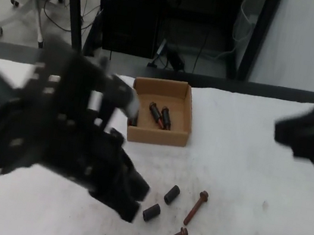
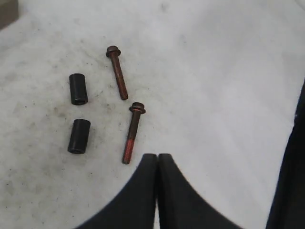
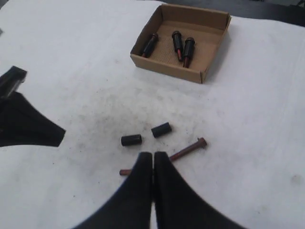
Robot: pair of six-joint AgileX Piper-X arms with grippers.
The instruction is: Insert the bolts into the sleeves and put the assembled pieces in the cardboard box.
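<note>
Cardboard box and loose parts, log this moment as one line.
cardboard box: three assembled pieces | bench: two bolts, two sleeves loose | left gripper: shut, empty | right gripper: shut, empty

No readable text, labels, numbers or signs on anything in view

Cardboard box [image 3: 167, 69]: open-topped, with what I count as three assembled pieces [image 3: 177, 45] lying flat inside. On the near side of the box I see two black sleeves [image 2: 78, 88] on their sides, close together but apart. Just beside them lie two rust-coloured bolts [image 2: 117, 72], flat and unsleeved, with their heads pointing roughly the same way.
</note>
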